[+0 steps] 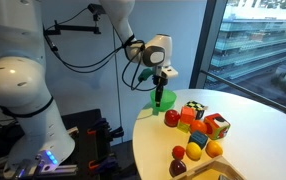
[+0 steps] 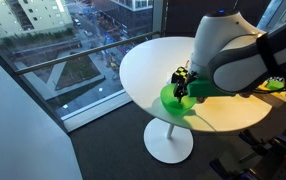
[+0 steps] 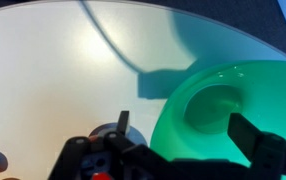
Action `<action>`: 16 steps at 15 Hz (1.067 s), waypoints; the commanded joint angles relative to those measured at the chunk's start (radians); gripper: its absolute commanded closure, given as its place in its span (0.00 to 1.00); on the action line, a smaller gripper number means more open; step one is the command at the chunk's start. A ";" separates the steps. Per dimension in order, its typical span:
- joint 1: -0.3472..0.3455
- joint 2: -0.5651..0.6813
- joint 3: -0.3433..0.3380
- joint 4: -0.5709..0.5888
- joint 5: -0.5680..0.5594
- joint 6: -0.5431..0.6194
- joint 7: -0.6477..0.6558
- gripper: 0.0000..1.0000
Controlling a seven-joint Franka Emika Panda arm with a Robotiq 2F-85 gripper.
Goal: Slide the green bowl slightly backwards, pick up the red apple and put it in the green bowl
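The green bowl [image 1: 164,100] stands near the edge of the round white table [image 1: 263,115]. It also shows in an exterior view [image 2: 171,101] and fills the right of the wrist view [image 3: 223,105]. My gripper [image 1: 161,82] hangs right over the bowl, open. In the wrist view its fingers [image 3: 188,135] straddle the bowl's near wall, one outside on the left and one over the inside; I cannot tell if they touch it. The bowl is empty. The red apple [image 1: 172,118] lies on the table just beside the bowl.
Coloured cubes [image 1: 215,126] and other toy fruits lie past the apple: a smaller red one [image 1: 179,153], a yellow one [image 1: 195,153], an orange one [image 1: 215,148]. The table edge [image 2: 148,110] is close to the bowl. A window runs behind.
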 commanded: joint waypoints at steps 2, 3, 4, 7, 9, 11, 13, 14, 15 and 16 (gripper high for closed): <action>0.024 0.028 -0.024 0.025 -0.017 -0.011 0.016 0.00; 0.024 0.028 -0.026 0.022 -0.014 -0.013 0.012 0.00; 0.023 0.028 -0.028 0.019 -0.013 -0.015 0.009 0.00; 0.019 0.023 -0.035 0.007 -0.012 -0.019 0.001 0.00; 0.016 0.016 -0.040 -0.003 -0.010 -0.023 -0.002 0.00; 0.014 0.006 -0.044 -0.016 -0.008 -0.025 -0.006 0.00; 0.012 0.000 -0.046 -0.028 -0.003 -0.028 -0.011 0.00; 0.012 -0.003 -0.046 -0.033 -0.002 -0.029 -0.011 0.00; 0.011 -0.007 -0.045 -0.040 0.001 -0.032 -0.015 0.00; 0.010 -0.011 -0.045 -0.047 0.003 -0.034 -0.017 0.00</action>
